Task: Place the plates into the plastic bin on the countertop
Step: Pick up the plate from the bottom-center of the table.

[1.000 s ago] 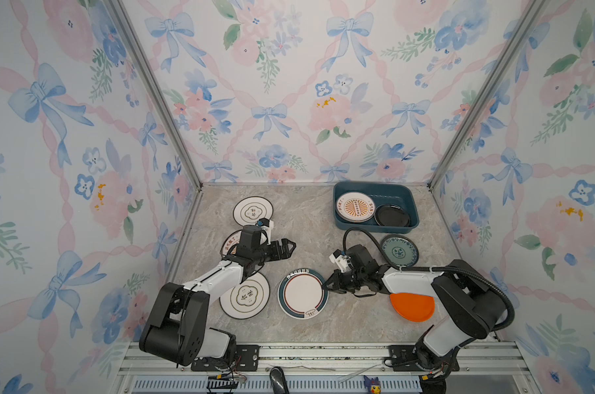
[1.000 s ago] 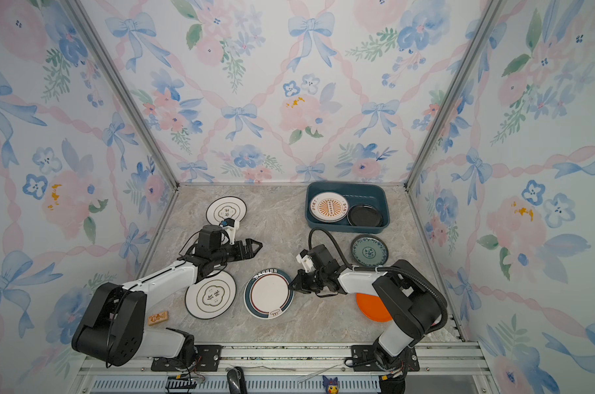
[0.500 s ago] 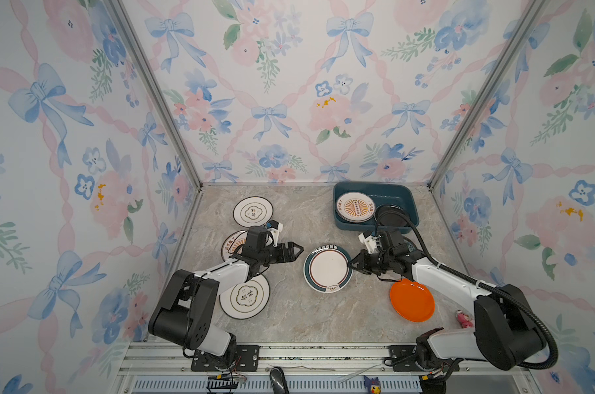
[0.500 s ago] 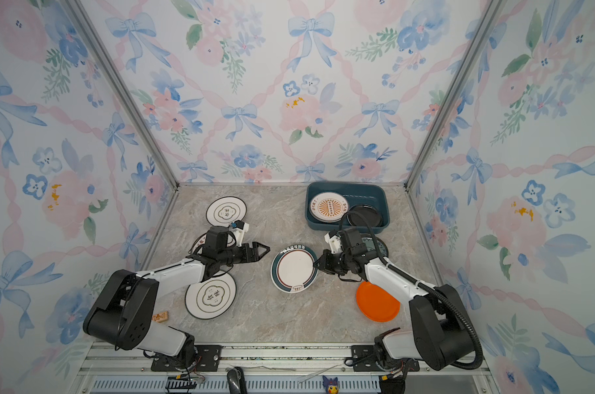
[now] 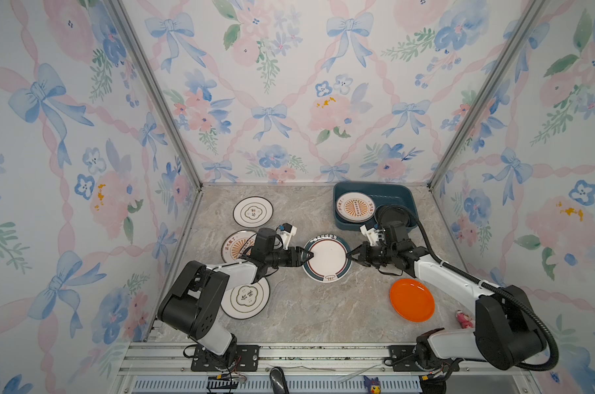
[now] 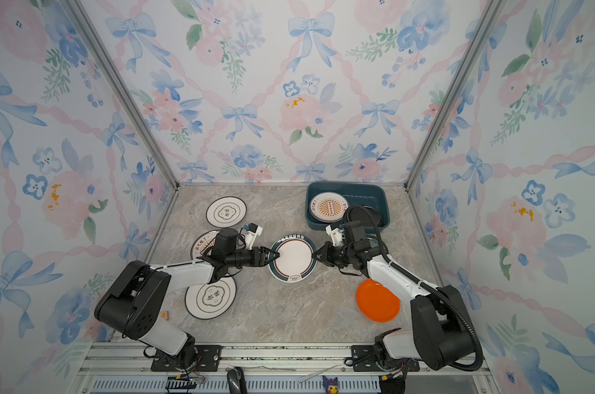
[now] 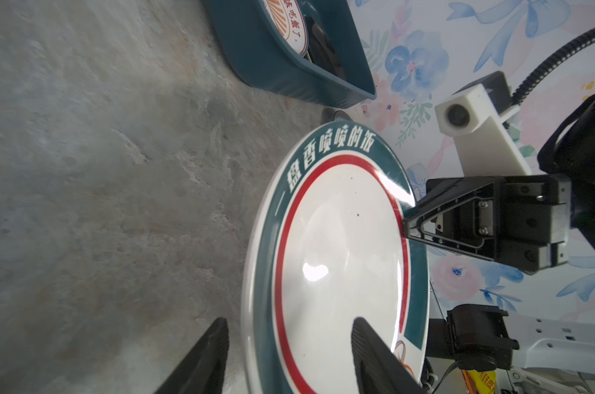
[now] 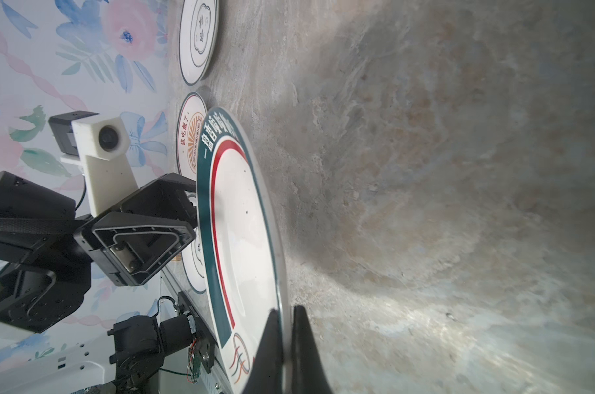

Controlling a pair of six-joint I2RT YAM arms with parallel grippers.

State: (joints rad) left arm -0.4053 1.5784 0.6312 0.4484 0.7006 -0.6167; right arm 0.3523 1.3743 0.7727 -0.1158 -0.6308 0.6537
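lying in bin (image 5: 396, 191), sunburst plate (image 5: 354, 207), black plate (image 5: 392, 215)

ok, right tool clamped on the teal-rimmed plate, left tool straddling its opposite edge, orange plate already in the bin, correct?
No: the orange plate is not in the bin; both top views show it on the countertop. The rest holds: right tool clamped on the teal-rimmed plate, left tool straddling its opposite edge.

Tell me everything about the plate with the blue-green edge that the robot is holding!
The teal-rimmed plate is round and shiny like glazed china: white middle, thin red ring, wide teal rim with white writing and a small swirly drawing. It hangs face up above the countertop. The right gripper pinches one edge; the left gripper, open, straddles the opposite edge.
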